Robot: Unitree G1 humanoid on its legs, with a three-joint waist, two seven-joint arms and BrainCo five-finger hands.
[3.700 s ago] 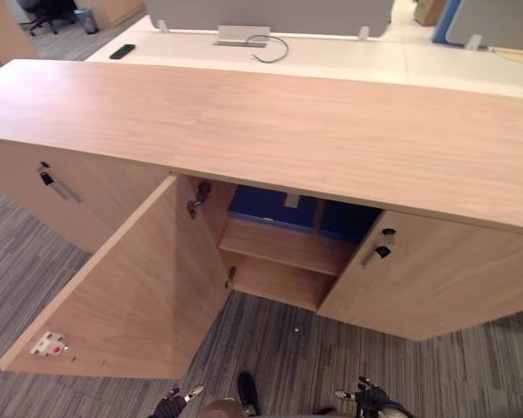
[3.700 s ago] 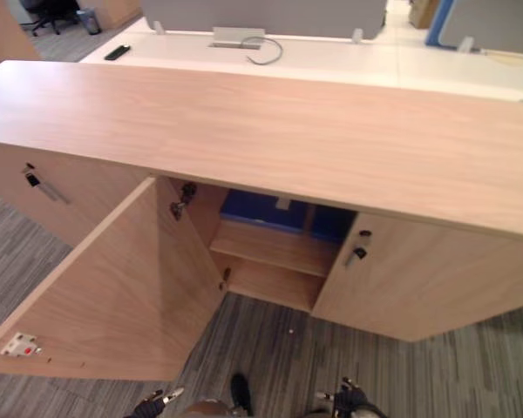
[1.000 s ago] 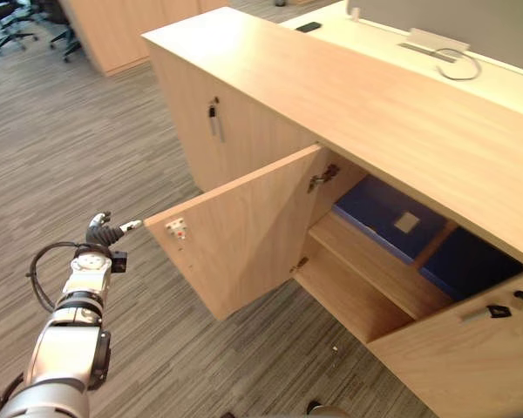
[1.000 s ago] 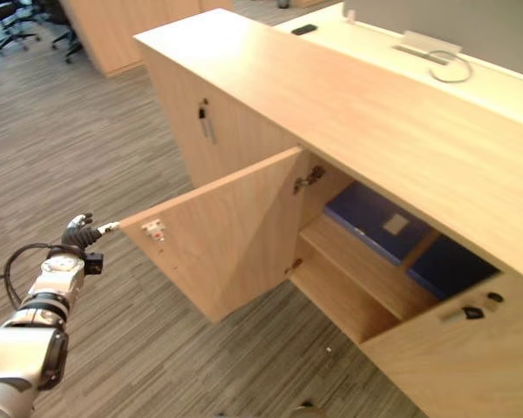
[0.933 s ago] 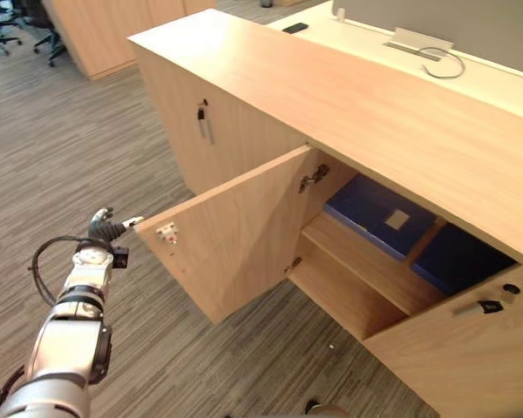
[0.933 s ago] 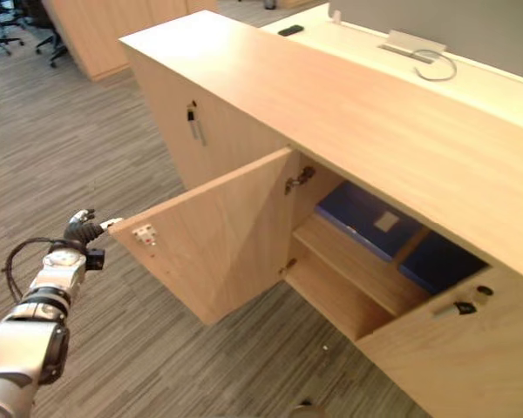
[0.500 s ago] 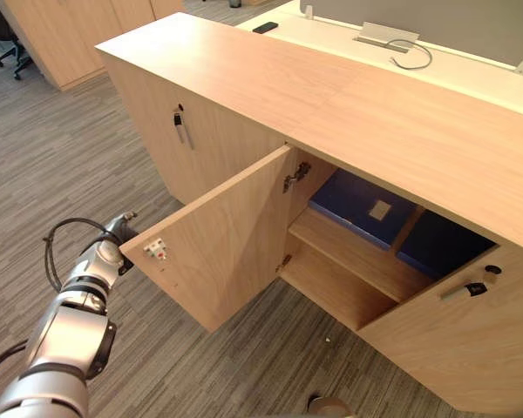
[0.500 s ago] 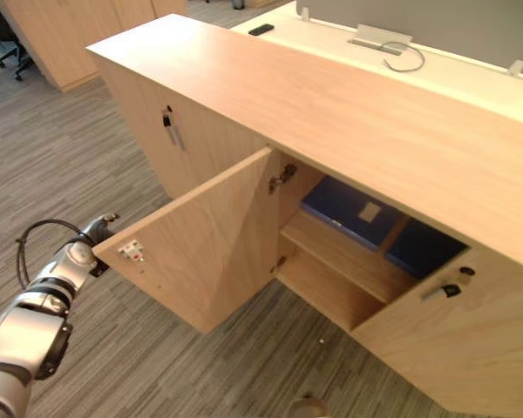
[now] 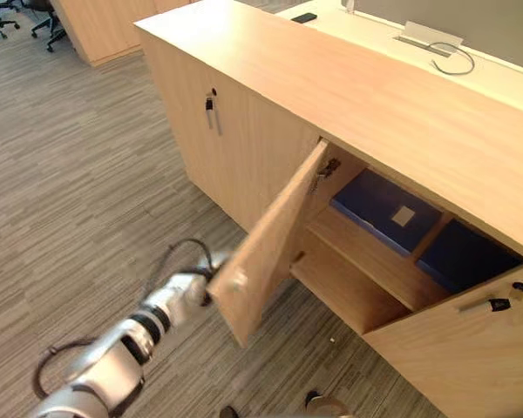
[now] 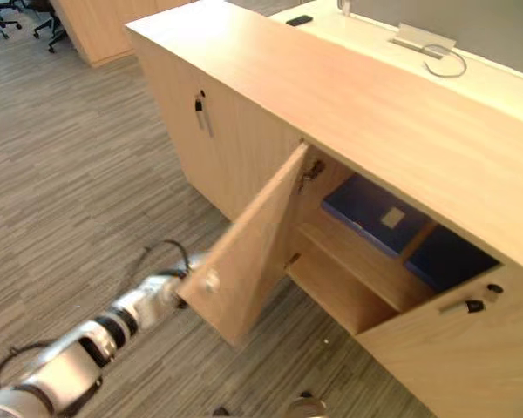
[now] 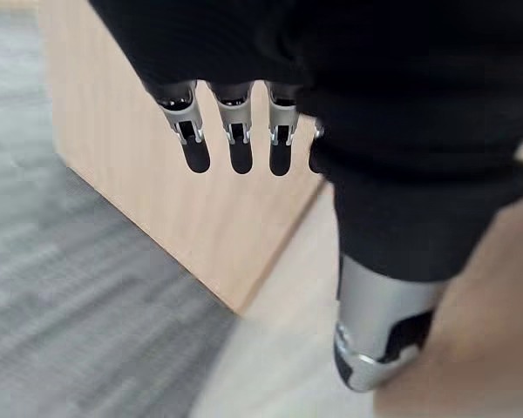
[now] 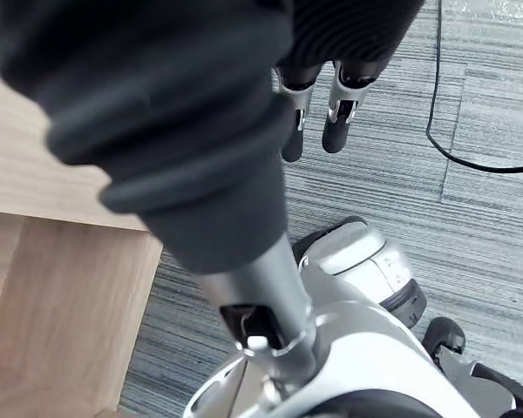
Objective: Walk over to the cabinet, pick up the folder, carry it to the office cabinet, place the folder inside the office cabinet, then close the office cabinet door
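Meeting the half-open door (image 9: 275, 226) at seven o'clock, the left hand (image 11: 270, 52) shows straight, released fingers (image 11: 239, 150) — the right hand (image 12: 183, 96) hangs slack, empty. Blue folder (image 9: 382, 202) lies shelved inside.

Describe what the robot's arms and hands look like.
The left arm is silver-grey, built of rounded segments with dark rings. The left hand and right hand have silver fingers with dark tips under a black ribbed cover.
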